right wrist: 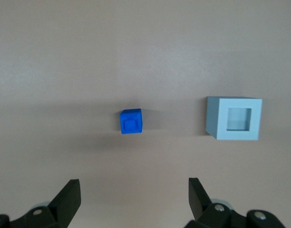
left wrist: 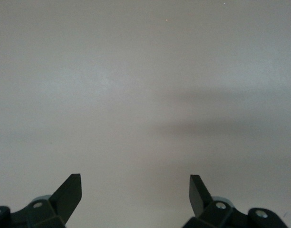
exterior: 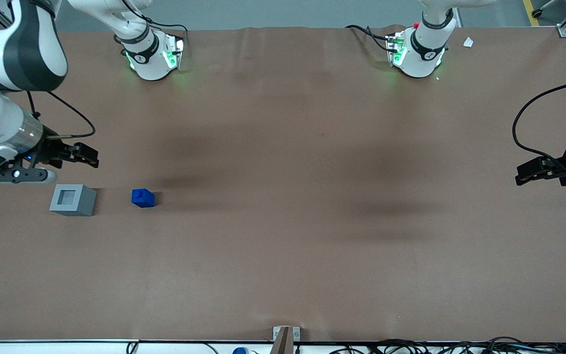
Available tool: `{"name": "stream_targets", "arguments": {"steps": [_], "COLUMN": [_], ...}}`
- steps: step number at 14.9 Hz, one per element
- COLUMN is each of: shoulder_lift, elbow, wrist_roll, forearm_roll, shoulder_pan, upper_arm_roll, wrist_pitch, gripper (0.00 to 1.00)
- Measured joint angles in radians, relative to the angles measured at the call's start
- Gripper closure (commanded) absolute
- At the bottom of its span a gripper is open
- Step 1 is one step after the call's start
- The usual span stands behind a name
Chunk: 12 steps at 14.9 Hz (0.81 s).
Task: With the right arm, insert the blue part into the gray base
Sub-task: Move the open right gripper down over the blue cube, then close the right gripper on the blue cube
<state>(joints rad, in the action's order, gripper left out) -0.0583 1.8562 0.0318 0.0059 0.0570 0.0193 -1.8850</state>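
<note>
The blue part (exterior: pixel 143 197) sits on the brown table, knob up, beside the gray base (exterior: pixel 72 199), which stands with its square recess facing up. The gap between them is about one base width. The right arm's gripper (exterior: pixel 86 156) hangs above the table, farther from the front camera than both blocks, and is open and empty. In the right wrist view the blue part (right wrist: pixel 131 121) and the gray base (right wrist: pixel 234 118) lie ahead of the open gripper (right wrist: pixel 134 192), its fingers (right wrist: pixel 69 194) wide apart with nothing between them.
The brown table (exterior: pixel 283 236) spreads wide toward the parked arm's end. Both arm bases (exterior: pixel 153 56) stand at the table's edge farthest from the front camera. Cables (exterior: pixel 410 346) run along the near edge.
</note>
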Motion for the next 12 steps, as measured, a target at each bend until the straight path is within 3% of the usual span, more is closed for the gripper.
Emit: {"name": "stream_targets", "arguments": {"steps": [12], "shoulder_lift": [-0.209], "elbow": [0.160], "wrist_roll": [0.039], "forearm_roll": [0.025], "shoulder_pan": [0.034], "upper_arm_roll": [0.000], "wrist_pitch": [-0.380], "gripper": [0.00]}}
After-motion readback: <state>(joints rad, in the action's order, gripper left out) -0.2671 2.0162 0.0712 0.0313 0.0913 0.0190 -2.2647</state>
